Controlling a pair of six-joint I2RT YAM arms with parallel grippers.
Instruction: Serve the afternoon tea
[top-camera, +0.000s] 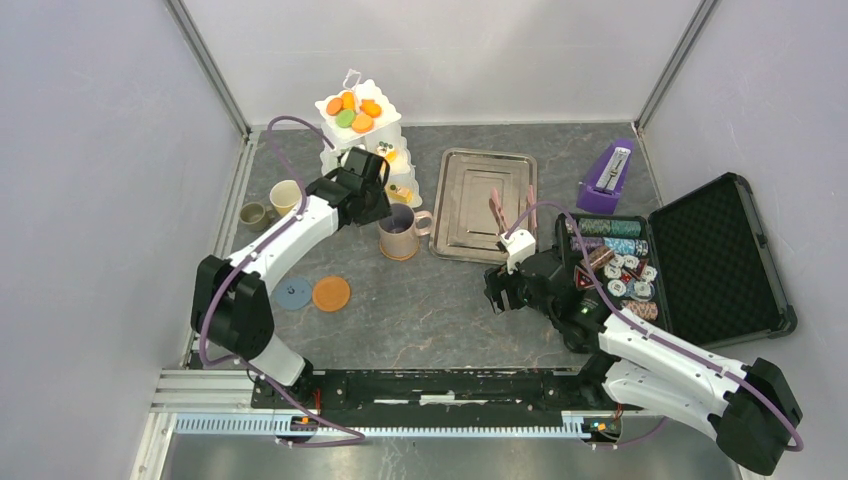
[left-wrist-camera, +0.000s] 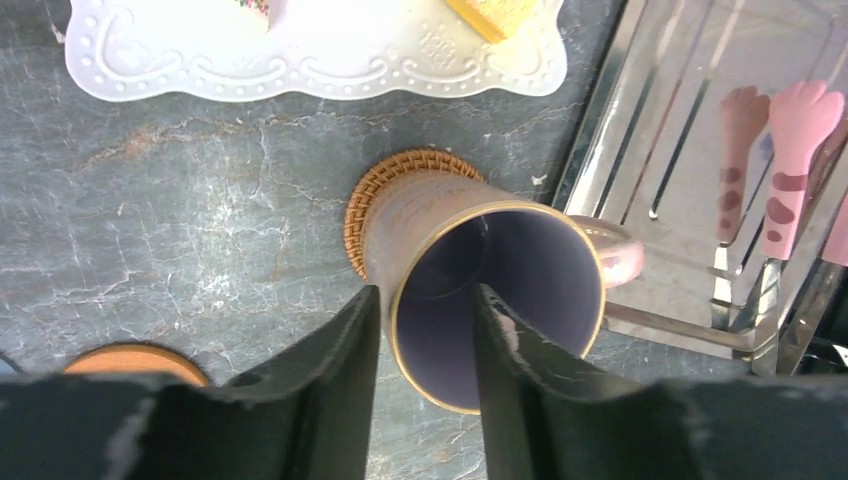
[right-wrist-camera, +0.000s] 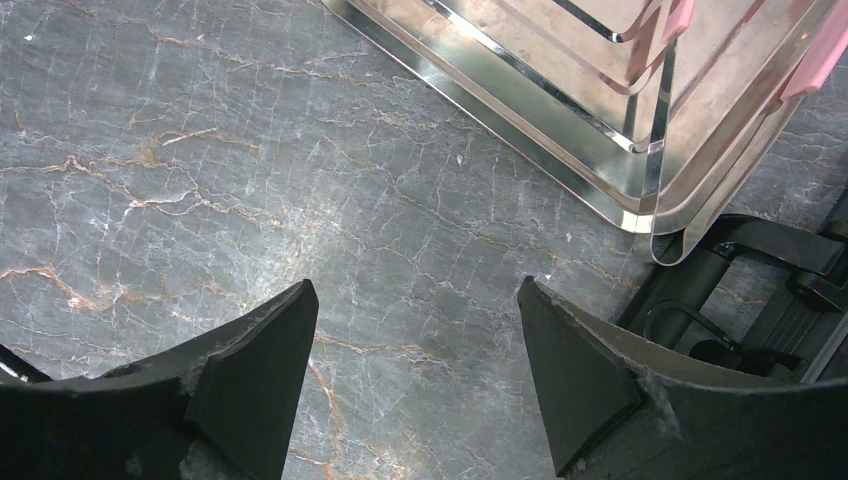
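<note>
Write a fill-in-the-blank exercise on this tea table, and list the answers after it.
The lilac mug stands on a woven ____.
The left gripper has its open jaws astride the mug's ____.
The pink tongs lie in the metal ____.
The right gripper, open over the table, holds ____.
Missing words: coaster; rim; tray; nothing.

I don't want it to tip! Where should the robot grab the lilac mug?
Probably its rim wall, from above on the side away from the handle: the lilac mug stands upright on a woven coaster, mouth open, handle toward the steel tray.
</note>
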